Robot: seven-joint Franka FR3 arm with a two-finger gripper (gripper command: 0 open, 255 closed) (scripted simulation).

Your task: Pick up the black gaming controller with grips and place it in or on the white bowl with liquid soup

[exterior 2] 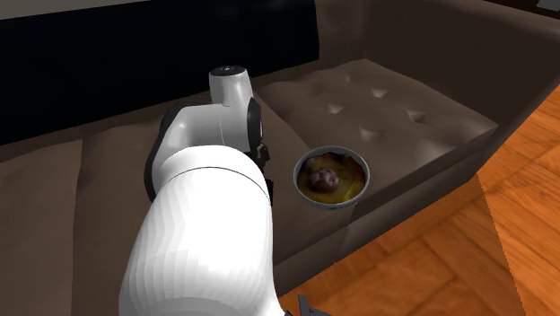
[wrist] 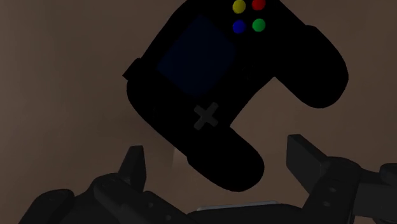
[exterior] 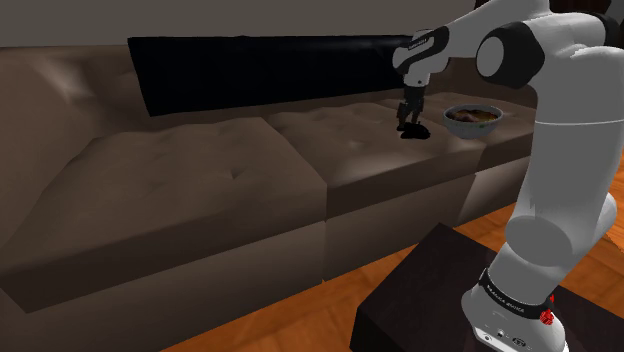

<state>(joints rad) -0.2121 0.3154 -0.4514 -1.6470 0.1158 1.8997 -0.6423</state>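
The black gaming controller (wrist: 210,83) has a dark screen, a grey cross pad and coloured buttons, and lies flat on the brown sofa seat. My gripper (wrist: 219,164) hangs just above it, open. One of the controller's grips reaches between the fingers (wrist: 133,168), and neither finger touches it. In the shoulder view the gripper (exterior: 410,117) points down over the controller (exterior: 415,131). The bowl (exterior: 472,121) stands a short way off to that view's right. The bowl's rim (exterior 2: 310,159) looks grey, and it holds yellowish soup with dark lumps.
The sofa seat (exterior: 230,170) is a row of tufted brown cushions, with a black area (exterior: 260,70) along the backrest. The bowl sits near the seat's front edge. Wooden floor (exterior 2: 449,260) lies below. My stand (exterior: 440,300) is at the shoulder view's lower right.
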